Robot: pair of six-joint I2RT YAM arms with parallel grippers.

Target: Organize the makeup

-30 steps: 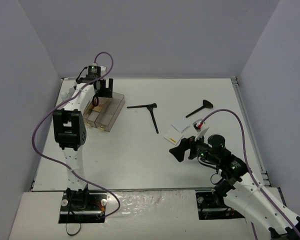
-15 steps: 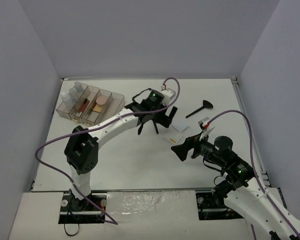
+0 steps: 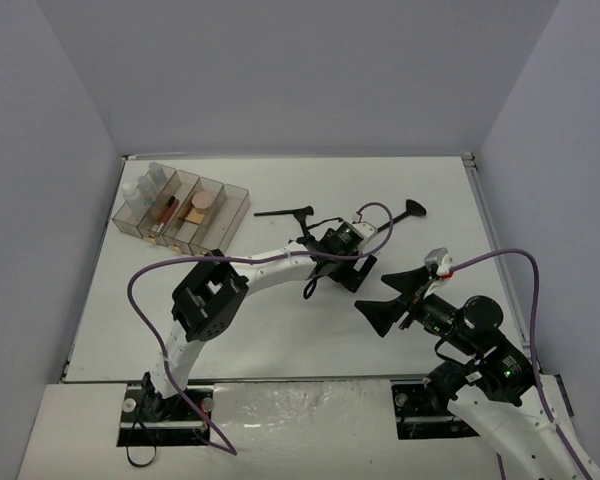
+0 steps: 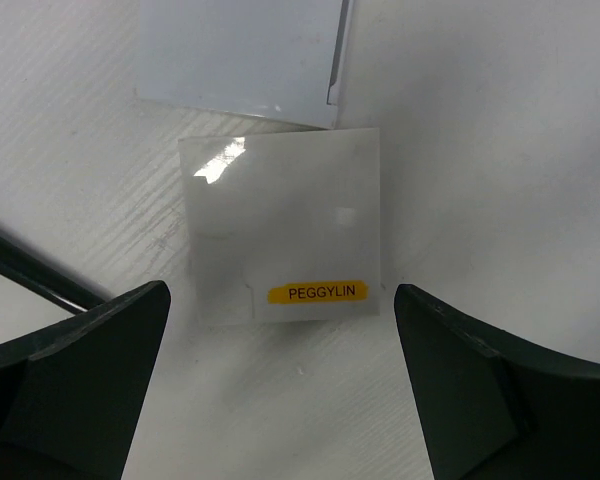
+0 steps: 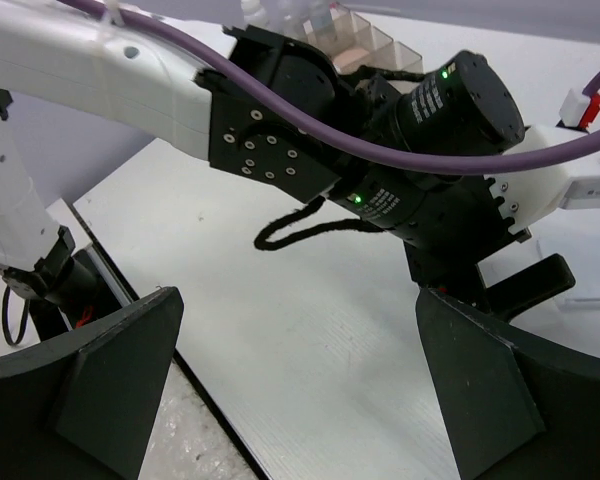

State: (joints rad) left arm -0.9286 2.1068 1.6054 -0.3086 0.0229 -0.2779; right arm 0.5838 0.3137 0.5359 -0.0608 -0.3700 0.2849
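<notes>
My left gripper (image 3: 348, 270) is open and hangs low over two white square pads, which it hides in the top view. In the left wrist view the nearer pad (image 4: 285, 230) has a yellow label and lies flat between and just ahead of my open fingers (image 4: 80, 380). The second pad (image 4: 245, 60) lies beyond it and overlaps it. A black brush handle (image 4: 30, 275) crosses at the left. My right gripper (image 3: 388, 297) is open and empty, just right of the left wrist. Two black brushes (image 3: 285, 212) (image 3: 410, 209) lie farther back.
The clear organizer tray (image 3: 235, 203) stands at the back left with bottles (image 3: 145, 190), a pink compact (image 3: 202, 200) and a palette in its compartments. In the right wrist view the left arm's wrist (image 5: 380, 150) fills the space right ahead of my right gripper (image 5: 295, 400).
My left arm swung from the tray across to the right and came down over the pads. My right gripper rose higher above the table.
</notes>
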